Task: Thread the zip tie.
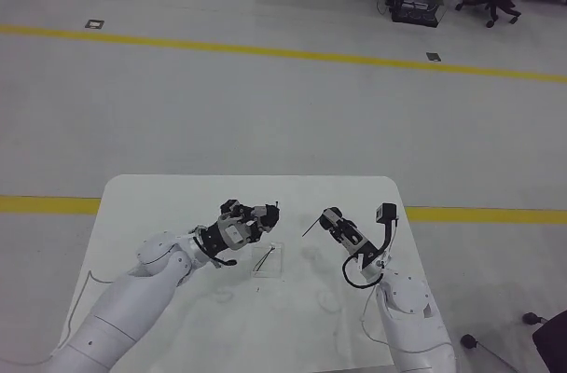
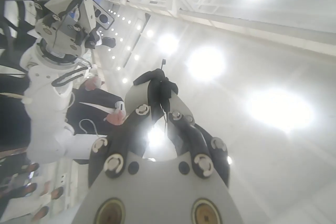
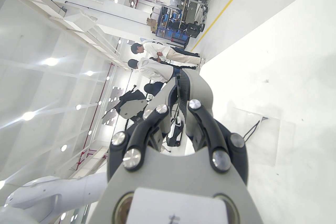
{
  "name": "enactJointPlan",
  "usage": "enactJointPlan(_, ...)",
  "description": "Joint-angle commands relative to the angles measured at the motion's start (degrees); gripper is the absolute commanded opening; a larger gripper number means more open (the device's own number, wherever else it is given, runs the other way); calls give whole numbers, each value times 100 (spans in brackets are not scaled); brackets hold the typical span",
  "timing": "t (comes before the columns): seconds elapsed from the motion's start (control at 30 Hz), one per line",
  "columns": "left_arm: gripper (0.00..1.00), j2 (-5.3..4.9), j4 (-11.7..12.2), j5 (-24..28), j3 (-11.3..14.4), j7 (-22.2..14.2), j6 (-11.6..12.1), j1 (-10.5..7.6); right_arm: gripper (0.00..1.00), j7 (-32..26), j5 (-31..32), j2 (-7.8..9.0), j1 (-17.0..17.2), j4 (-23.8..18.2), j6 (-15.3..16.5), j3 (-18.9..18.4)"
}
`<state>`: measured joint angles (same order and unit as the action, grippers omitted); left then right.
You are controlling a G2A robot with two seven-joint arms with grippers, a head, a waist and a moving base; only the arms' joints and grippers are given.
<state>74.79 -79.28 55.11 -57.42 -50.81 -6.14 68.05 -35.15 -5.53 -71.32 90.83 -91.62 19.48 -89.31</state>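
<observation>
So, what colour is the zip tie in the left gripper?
Black zip tie; left wrist view shows it best.

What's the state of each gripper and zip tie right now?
left gripper: shut on zip tie.
right gripper: shut on black strip.
zip tie: held, head end sticking out past the fingertips.
black strip: held, tip sticking out, apart from the zip tie, not threaded.
spare zip tie: lying flat in the clear tray, ungripped.
</observation>
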Motion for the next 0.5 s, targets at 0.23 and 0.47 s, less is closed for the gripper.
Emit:
enactJointPlan(0.23, 0, -186, -324, -2112, 50, -569, 721, -106, 0, 0, 0, 0, 0, 0, 0, 0)
enactJointPlan(0.47, 0, -263, -501, -2964, 188, -738, 1156, -144, 0, 0, 0, 0, 0, 0, 0, 0)
